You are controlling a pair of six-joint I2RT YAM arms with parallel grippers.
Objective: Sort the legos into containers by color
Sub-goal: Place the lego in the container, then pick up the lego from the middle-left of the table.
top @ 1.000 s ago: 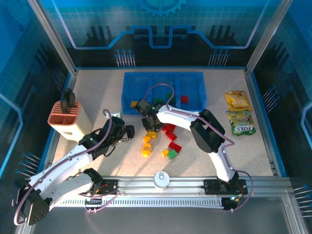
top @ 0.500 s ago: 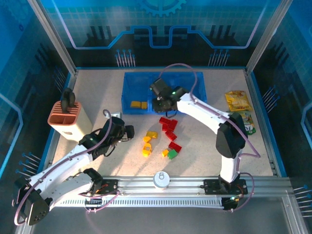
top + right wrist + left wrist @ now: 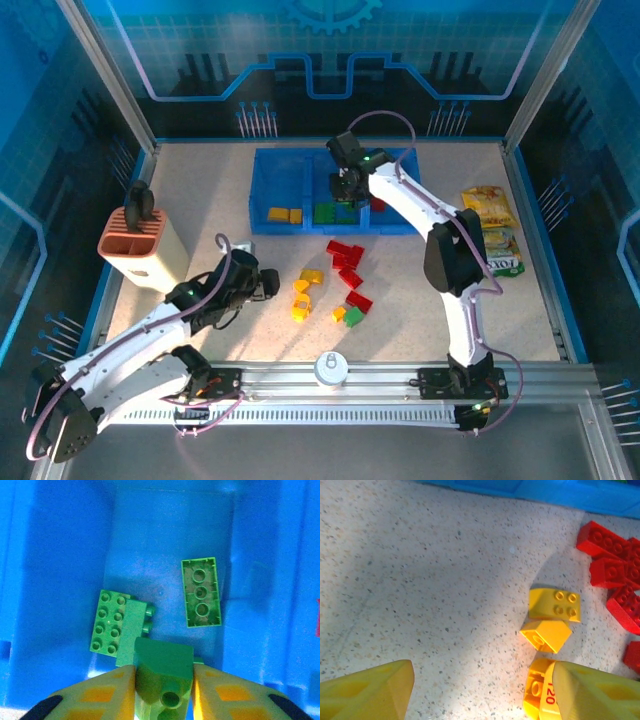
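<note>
Left gripper (image 3: 482,680) hangs over the table (image 3: 420,580) with fingers spread and nothing between them. Three yellow legos (image 3: 551,617) lie by its right finger, with red legos (image 3: 612,565) farther right. Right gripper (image 3: 164,685) pinches a green lego (image 3: 162,670) over the middle compartment (image 3: 165,540) of the blue tray (image 3: 268,180), where other green legos (image 3: 202,592) lie.

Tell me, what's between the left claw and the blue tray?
Only bare speckled table separates the left claw from the blue tray in the left wrist view; yellow legos sit further right.
</note>
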